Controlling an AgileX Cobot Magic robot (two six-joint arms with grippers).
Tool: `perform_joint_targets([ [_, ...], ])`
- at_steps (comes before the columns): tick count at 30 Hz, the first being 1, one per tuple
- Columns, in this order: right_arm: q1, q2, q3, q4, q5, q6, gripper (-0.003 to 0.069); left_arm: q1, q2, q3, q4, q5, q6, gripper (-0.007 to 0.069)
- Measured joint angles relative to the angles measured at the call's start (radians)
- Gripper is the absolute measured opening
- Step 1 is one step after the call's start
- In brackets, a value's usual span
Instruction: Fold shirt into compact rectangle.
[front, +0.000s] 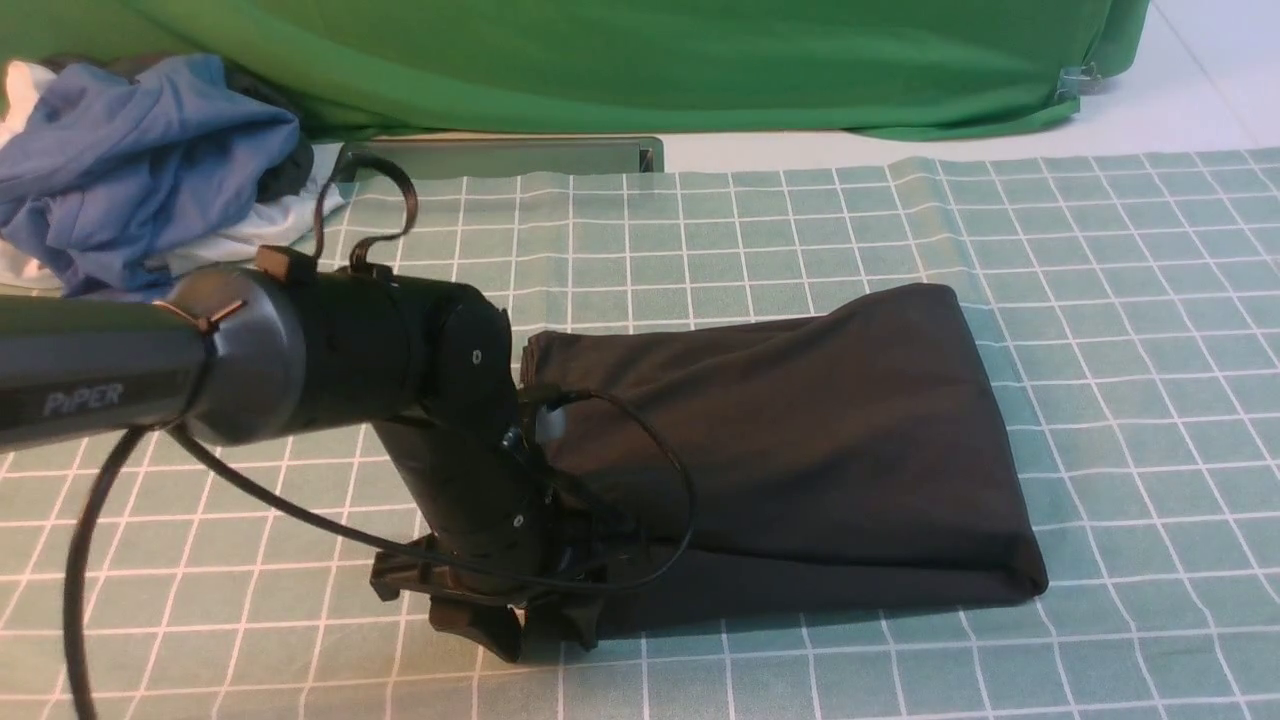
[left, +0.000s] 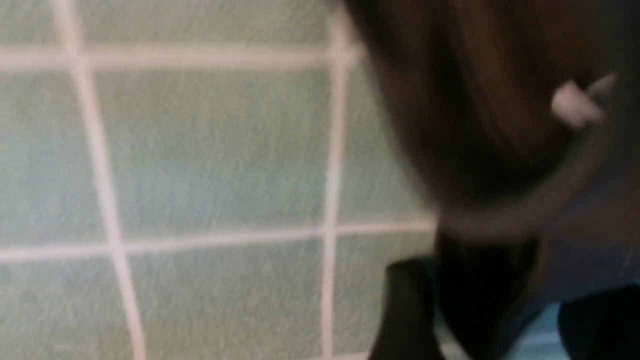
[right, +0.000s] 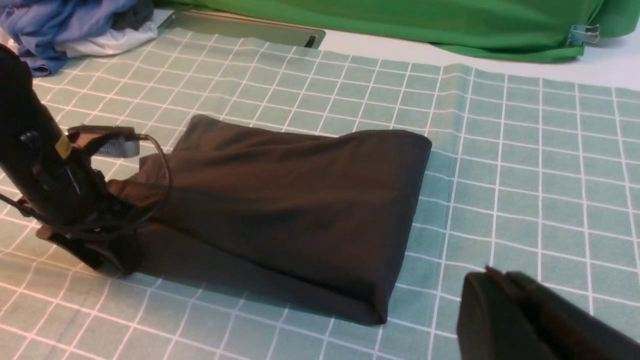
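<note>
black shirt (front: 800, 450) is lying folded into a tapering block on the green checked cloth (front: 1130, 400), filling the middle of the front view and widening toward 4 o'clock, its folded edge showing along the near side. the left gripper (front: 520, 625) is pointing down at the shirt's 8 o'clock corner, its dark fingers (front: 470, 625) sitting right at the fabric edge; from the front i cannot tell whether they are touching it. in the blurred left wrist view the two fingers (left: 407, 310) are standing apart with shirt fabric (left: 475, 125) lying between and beyond them, so they are looking released rather than pinching. a white tag (left: 575, 102) is showing against the dark cloth there. the right gripper (right: 505, 312) is hanging clear of the shirt, off its 4 o'clock corner, with its fingers pressed together and holding nothing. a heap of blue and white garments (front: 130, 180) is sitting at 10 o'clock, well apart, and a bright green cloth (front: 640, 60) is running along 12 o'clock.
</note>
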Motion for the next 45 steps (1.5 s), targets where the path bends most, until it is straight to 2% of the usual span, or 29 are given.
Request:
perform_joint_targets([
  [2,0.0,0.0,0.0,0.0,0.0,-0.002,0.0028,0.001,0.0,-0.001,0.007,0.0,0.015,0.0302],
  [7,0.0,0.0,0.0,0.0,0.007,-0.003,0.0028,0.008,-0.011,-0.003,0.03,-0.015,0.056,0.008],
  [9,0.0,0.0,0.0,0.0,0.015,-0.003,0.0028,0.021,-0.029,-0.01,0.037,-0.016,0.059,0.0039],
  [17,0.0,0.0,0.0,0.0,0.023,-0.01,0.0028,0.12,-0.068,-0.043,0.01,-0.012,0.063,0.0021],
  [22,0.0,0.0,0.0,0.0,0.023,-0.01,0.0028,0.124,-0.068,-0.045,-0.002,0.028,0.063,0.0072],
  [25,0.0,0.0,0.0,0.0,0.023,-0.029,0.0031,0.124,-0.068,-0.064,-0.001,0.086,0.063,0.0155],
  [29,0.0,0.0,0.01,0.007,-0.014,-0.119,0.0025,0.124,-0.068,-0.128,0.008,0.176,0.063,0.0272],
  [31,0.0,-0.006,0.048,0.024,-0.102,-0.199,0.0025,0.124,-0.068,-0.177,0.019,0.203,0.065,0.0338],
  [34,0.0,-0.014,0.134,0.044,-0.234,-0.248,0.0024,0.124,-0.068,-0.221,0.026,0.207,0.073,0.0378],
  [35,0.0,-0.02,0.204,0.053,-0.347,-0.266,0.0023,0.125,-0.068,-0.249,0.03,0.207,0.076,0.04],
  [41,0.0,-0.013,0.425,0.06,-0.728,-0.296,0.0023,0.126,-0.068,-0.293,0.036,0.21,0.078,0.0416],
  [45,0.0,0.009,0.466,0.06,-0.832,-0.297,0.0023,0.126,-0.068,-0.297,0.049,0.207,0.078,0.0416],
])
